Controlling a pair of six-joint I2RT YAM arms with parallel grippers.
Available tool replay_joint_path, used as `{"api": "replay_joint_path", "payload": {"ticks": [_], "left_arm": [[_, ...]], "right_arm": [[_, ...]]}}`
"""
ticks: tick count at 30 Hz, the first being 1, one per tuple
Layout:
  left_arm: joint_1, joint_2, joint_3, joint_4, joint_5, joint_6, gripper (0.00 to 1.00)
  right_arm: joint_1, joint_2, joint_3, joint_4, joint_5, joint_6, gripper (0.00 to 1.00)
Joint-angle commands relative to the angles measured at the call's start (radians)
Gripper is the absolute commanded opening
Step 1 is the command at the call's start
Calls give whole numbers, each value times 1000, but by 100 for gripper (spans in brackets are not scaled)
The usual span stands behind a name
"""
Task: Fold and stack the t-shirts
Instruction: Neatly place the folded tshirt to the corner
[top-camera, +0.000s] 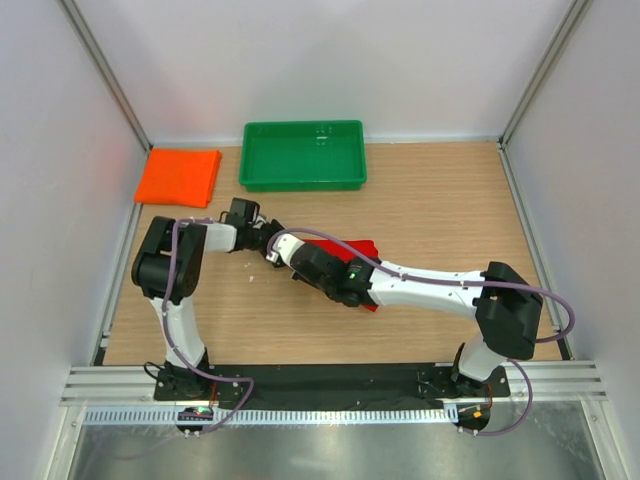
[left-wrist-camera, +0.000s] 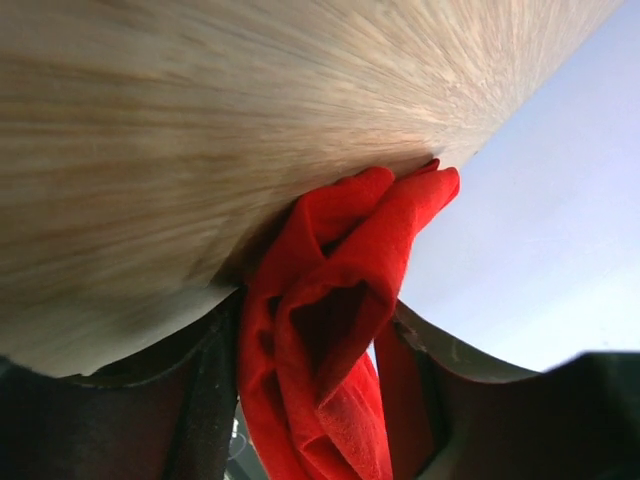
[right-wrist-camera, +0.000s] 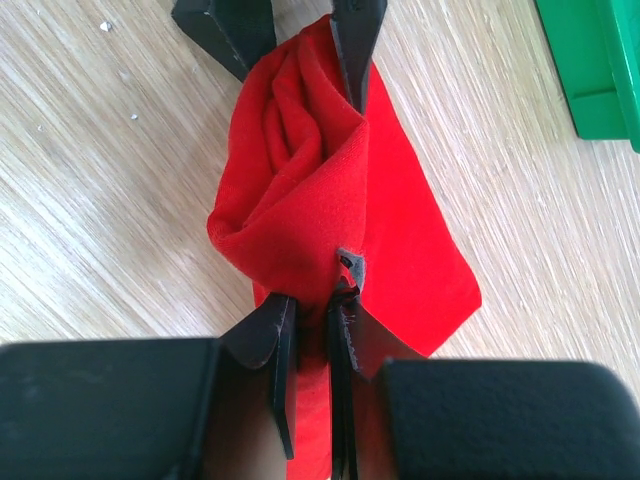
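Red shirt (right-wrist-camera: 300, 190) bunched up mid-table (top-camera: 430, 200), between both grippers.
Right gripper (right-wrist-camera: 315, 295) is clamped on one end of the bunch. Left gripper (right-wrist-camera: 290, 40) has its jaws apart, straddling the other end (cloth fills the gap). We see the orange shirt (top-camera: 178, 176) flat at the far-left corner, beside the tray (top-camera: 300, 184).

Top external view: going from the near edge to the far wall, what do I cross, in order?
Arm bases → red t-shirt → green tray. The orange t-shirt lies about level with the tray, so it is left out.
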Motion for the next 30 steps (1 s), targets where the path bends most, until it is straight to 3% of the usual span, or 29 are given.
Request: {"api": "replay_joint_path", "payload": {"ticks": [1, 2, 4, 6, 8, 9, 12, 15, 21, 24, 26, 30], "left_arm": [[-5, 43, 10, 11, -59, 42, 49], [-5, 47, 12, 14, -62, 43, 45], [-5, 59, 29, 12, -59, 61, 27], [-5, 67, 55, -15, -76, 103, 0], [-5, 55, 79, -90, -110, 152, 0], [-5, 46, 114, -125, -130, 214, 0], [-5, -14, 162, -271, -223, 314, 0], [-5, -86, 225, -403, -310, 474, 0], [3, -210, 279, -616, -456, 655, 0], [4, -273, 302, -724, -617, 718, 0], [12, -321, 319, -782, -773, 743, 0], [38, -374, 369, -842, -949, 779, 0]], "right_arm": [[-5, -54, 5, 45, -4, 16, 1], [-7, -55, 5, 42, -7, 16, 1], [-10, -59, 5, 38, -19, 21, 1], [-10, -64, 7, 27, -24, 36, 1], [-11, -85, -2, 13, -21, 64, 6], [-10, -97, -5, 7, -15, 72, 28], [-11, -157, -5, -39, 39, 127, 63], [-13, -231, 7, -161, 103, 195, 78], [-22, -401, -40, -337, 116, 367, 83], [-22, -481, -108, -361, 113, 435, 83], [-22, -512, -146, -346, 105, 435, 83], [-22, -538, -157, -349, 108, 403, 83]]}}
